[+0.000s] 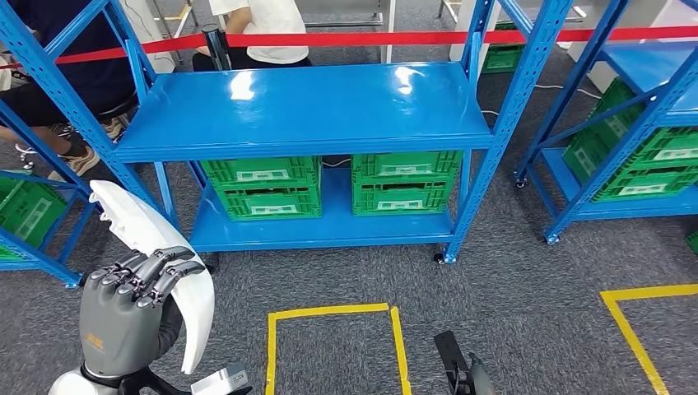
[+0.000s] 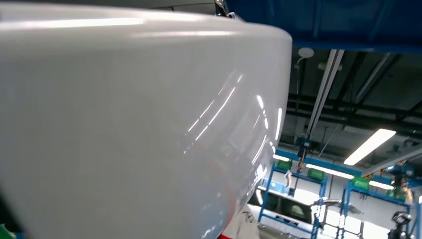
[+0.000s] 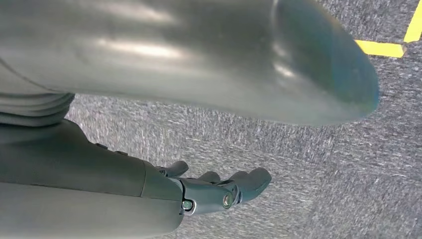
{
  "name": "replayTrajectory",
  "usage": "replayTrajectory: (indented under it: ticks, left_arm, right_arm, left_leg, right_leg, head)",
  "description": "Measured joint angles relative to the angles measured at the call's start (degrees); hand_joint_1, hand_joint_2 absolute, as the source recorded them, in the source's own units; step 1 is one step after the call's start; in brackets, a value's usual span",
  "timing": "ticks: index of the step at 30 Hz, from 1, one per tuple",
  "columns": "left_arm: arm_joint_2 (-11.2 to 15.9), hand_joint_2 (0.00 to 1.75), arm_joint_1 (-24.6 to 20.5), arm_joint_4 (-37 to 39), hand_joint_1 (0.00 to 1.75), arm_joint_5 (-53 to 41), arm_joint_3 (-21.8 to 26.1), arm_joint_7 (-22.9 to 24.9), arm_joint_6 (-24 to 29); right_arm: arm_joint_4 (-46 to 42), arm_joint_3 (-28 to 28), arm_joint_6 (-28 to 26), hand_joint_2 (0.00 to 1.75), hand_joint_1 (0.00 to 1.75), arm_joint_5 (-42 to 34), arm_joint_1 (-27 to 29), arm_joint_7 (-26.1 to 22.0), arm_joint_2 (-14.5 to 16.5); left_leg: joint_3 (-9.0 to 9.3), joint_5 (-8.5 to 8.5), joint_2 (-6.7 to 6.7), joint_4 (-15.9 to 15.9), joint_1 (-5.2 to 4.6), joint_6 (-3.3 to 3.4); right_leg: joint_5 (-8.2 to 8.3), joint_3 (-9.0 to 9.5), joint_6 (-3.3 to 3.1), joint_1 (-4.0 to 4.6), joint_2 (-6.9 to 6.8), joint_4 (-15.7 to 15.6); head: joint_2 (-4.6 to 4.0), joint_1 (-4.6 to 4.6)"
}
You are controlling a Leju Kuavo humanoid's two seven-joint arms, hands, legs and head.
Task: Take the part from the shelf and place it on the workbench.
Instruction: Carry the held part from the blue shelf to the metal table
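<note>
We find the left hand [image 1: 132, 296] raised at the lower left of the head view, its dark fingers [image 1: 160, 271] curled over the edge of the white part [image 1: 156, 255], which it grips. The part is a long, curved, glossy white shell; it stands roughly upright in the hand, its upper tip reaching toward the frame of the blue shelf [image 1: 304, 111]. It is off the shelf and touches nothing but the hand. In the left wrist view we see the part's smooth white surface [image 2: 139, 129] close to the lens, with ceiling lights behind.

We note the right hand [image 3: 219, 191] hanging low over the grey carpet [image 3: 308, 164]; its fingers are extended and slightly apart, and it holds nothing.

The shelf's top deck is bare and glossy. On its lower deck sit two stacks of green crates [image 1: 262, 188], side by side. Yellow floor tape [image 1: 329, 313] marks a rectangle on the carpet before the shelf. A red barrier tape [image 1: 346, 38] runs behind the shelf, and people sit beyond it.
</note>
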Motion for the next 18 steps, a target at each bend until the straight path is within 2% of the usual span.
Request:
replayTrajectory:
  ticks: [1, 3, 4, 5, 6, 7, 9, 11, 13, 14, 15, 16, 18]
  left_arm:
    - [0.0, 1.75, 0.1, -0.1, 1.75, -0.1, 0.0, 0.4, -0.5]
    - [0.1, 1.75, 0.5, -0.2, 1.75, 0.0, -0.1, 1.1, -1.1]
    - [0.1, 1.75, 0.9, -0.2, 1.75, 0.3, -0.1, 1.3, -1.3]
    - [0.2, 1.75, 1.3, -0.2, 1.75, 0.7, -0.1, 1.4, -1.4]
    - [0.2, 1.75, 1.7, -0.2, 1.75, 1.1, -0.1, 1.4, -1.4]
    - [0.3, 1.75, 2.0, -0.3, 1.75, 1.6, -0.1, 1.4, -1.6]
    - [0.3, 1.75, 2.1, -0.5, 1.75, 2.5, -0.1, 1.0, -2.5]
    - [0.3, 1.75, 2.2, -0.7, 1.75, 3.8, -0.1, 0.3, -3.6]
    - [0.4, 1.75, 2.3, -0.8, 1.75, 5.1, -0.2, -0.9, -4.0]
    - [0.5, 1.75, 2.3, -0.8, 1.75, 5.7, -0.2, -1.5, -4.1]
    - [0.6, 1.75, 2.2, -0.8, 1.75, 6.4, -0.2, -2.3, -4.2]
    - [0.7, 1.75, 2.0, -0.7, 1.75, 7.3, -0.2, -3.1, -4.4]
    - [0.8, 1.75, 1.5, -0.2, 1.75, 9.0, -0.2, -4.5, -4.5]
  right_arm:
    - [0.0, 0.0, 0.0, 0.0, 0.0, 0.2, 0.0, 0.1, 0.0]
    - [0.0, 0.0, 0.0, 0.0, 0.0, 0.5, 0.2, 0.2, 0.0]
    - [0.0, 0.0, 0.0, 0.0, 0.0, 0.7, 0.3, 0.3, 0.0]
    - [0.0, 0.0, -0.1, 0.0, 0.0, 0.8, 0.4, 0.4, 0.0]
    - [0.0, 0.0, -0.1, 0.0, 0.0, 0.9, 0.4, 0.4, 0.0]
    - [0.0, 0.0, -0.2, 0.0, 0.0, 1.0, 0.4, 0.5, 0.1]
    - [0.0, 0.0, -0.3, 0.0, 0.0, 1.0, 0.4, 0.5, 0.1]
    - [0.0, 0.0, -0.4, 0.0, 0.0, 1.0, 0.4, 0.7, 0.2]
    - [0.0, 0.0, -0.5, 0.0, 0.0, 0.8, 0.3, 0.6, 0.3]
    - [0.0, 0.0, -0.5, 0.0, 0.0, 0.7, 0.2, 0.5, 0.3]
    - [0.0, 0.0, -0.5, 0.0, 0.0, 0.6, 0.1, 0.2, 0.4]
    - [0.0, 0.0, -0.5, 0.0, 0.0, 0.6, 0.1, -0.2, 0.4]
    - [0.0, 0.0, -0.7, 0.0, 0.0, 0.6, 0.1, -0.6, 0.5]
  left_leg:
    - [-1.06, -1.41, 1.19, 2.2, 0.03, -0.34]
    - [-4.23, -5.21, 3.37, 9.4, 0.25, -1.0]
    - [-5.69, -6.48, 3.78, 12.7, 0.42, -1.23]
    - [-6.38, -6.77, 3.96, 14.4, 0.56, -1.34]
    - [-6.02, -6.03, 4.13, 13.9, 0.65, -1.36]
    - [-4.63, -4.51, 4.45, 11.4, 0.71, -1.27]
    - [-0.34, -1.4, 6.6, 3.4, 0.39, -0.72]
    - [1.97, -0.28, 7.99, -1.2, -0.1, 0.09]
    - [1.83, -0.17, 6.96, -1.6, -0.32, 0.85]
    - [1.84, 0.08, 6.36, -1.8, -0.23, 1.23]
    - [1.89, 0.35, 5.74, -2.1, -0.09, 1.63]
    - [1.96, 0.63, 5.15, -2.4, 0.09, 2.0]
    - [1.84, 0.9, 3.95, -2.6, 0.23, 2.42]
  right_leg:
    - [0.13, -0.01, -0.27, -0.12, -0.57, -0.1]
    - [0.18, -0.14, -0.48, -0.08, -1.72, -0.1]
    - [0.17, -0.19, -0.48, -0.08, -2.37, -0.1]
    - [0.17, -0.22, -0.48, -0.09, -3.02, -0.1]
    - [0.15, -0.22, -0.46, -0.09, -3.65, -0.1]
    - [0.11, -0.17, -0.4, -0.1, -4.26, -0.1]
    - [-0.06, 0.04, -0.11, 0.04, -5.41, -0.1]
    - [-0.2, 0.2, 0.48, 0.25, -6.41, -0.1]
    - [-0.13, 0.38, 1.19, 0.32, -7.44, -0.3]
    - [-0.27, 0.45, 1.55, 0.21, -7.44, -0.3]
    - [-0.82, 0.24, 1.87, 0.1, -6.58, 0.3]
    - [-2.01, -0.57, 2.1, 0.0, -5.18, 2.2]
    - [-5.48, -3.9, 2.28, -0.06, -2.11, 9.0]
  head:
    - [0.0, -0.15]
    - [0.0, -0.4]
    - [0.0, -0.42]
    - [0.0, -0.43]
    - [0.0, -0.43]
    - [0.0, -0.43]
    - [0.0, -0.45]
    - [0.0, -0.44]
    - [0.0, -0.42]
    - [0.0, -0.42]
    - [0.0, -0.42]
    - [0.0, -0.32]
    - [0.0, -0.07]
